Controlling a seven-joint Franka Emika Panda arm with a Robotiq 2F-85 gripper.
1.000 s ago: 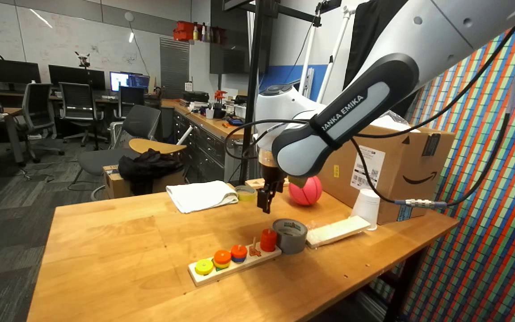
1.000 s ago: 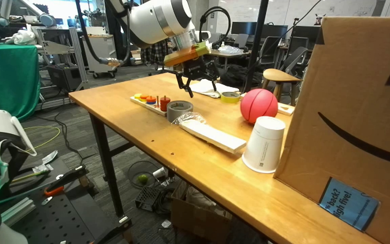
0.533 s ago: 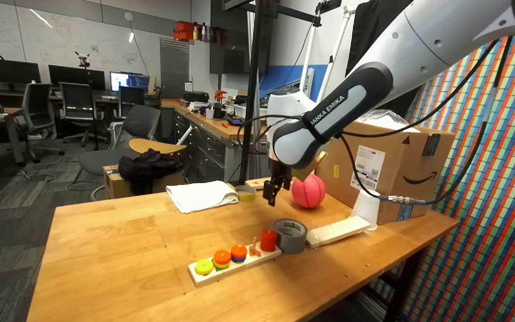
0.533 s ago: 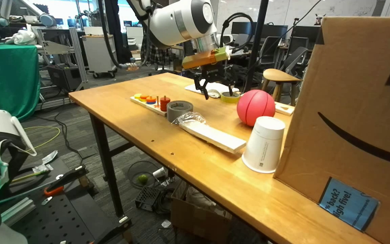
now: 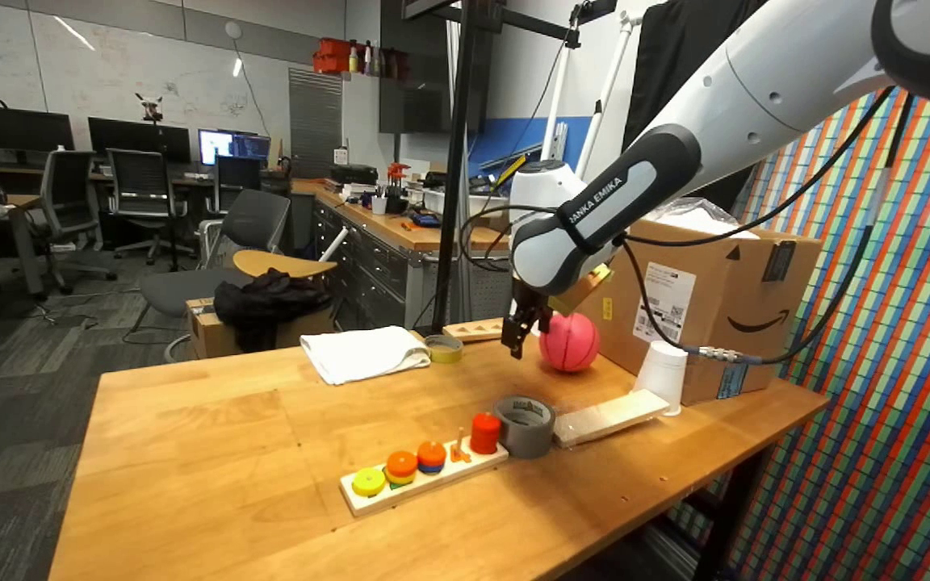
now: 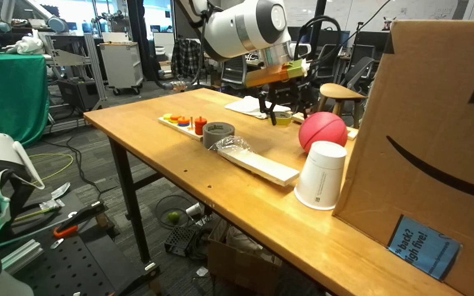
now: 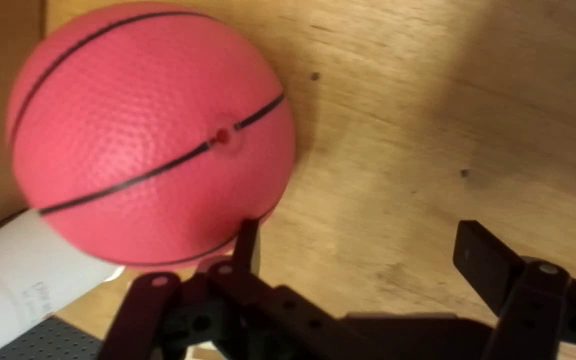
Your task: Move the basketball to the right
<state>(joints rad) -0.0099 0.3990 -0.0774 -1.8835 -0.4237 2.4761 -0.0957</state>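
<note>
The basketball is a pink ball with black lines (image 7: 153, 125). It sits on the wooden table near the large cardboard box in both exterior views (image 5: 570, 345) (image 6: 322, 129). My gripper (image 7: 358, 224) is open, with bare table between its fingers. In the wrist view its left finger overlaps the ball's lower right edge; whether they touch is hard to tell. In both exterior views the gripper (image 5: 529, 342) (image 6: 289, 118) hangs beside the ball, low over the table. The white cup partly hides the ball's lower part in an exterior view.
The cardboard box (image 5: 743, 323) and an upturned white cup (image 6: 321, 176) stand close to the ball. A pale wooden plank (image 5: 610, 417), grey tape roll (image 5: 525, 432), stacking toy (image 5: 425, 482), yellow tape (image 5: 444, 350), white cloth (image 5: 364, 353) and wooden piece (image 5: 473, 331) lie around.
My gripper has moved right in both exterior views, toward the box, staying open. The ball has shifted the same way, nearer the box; other objects have not moved.
</note>
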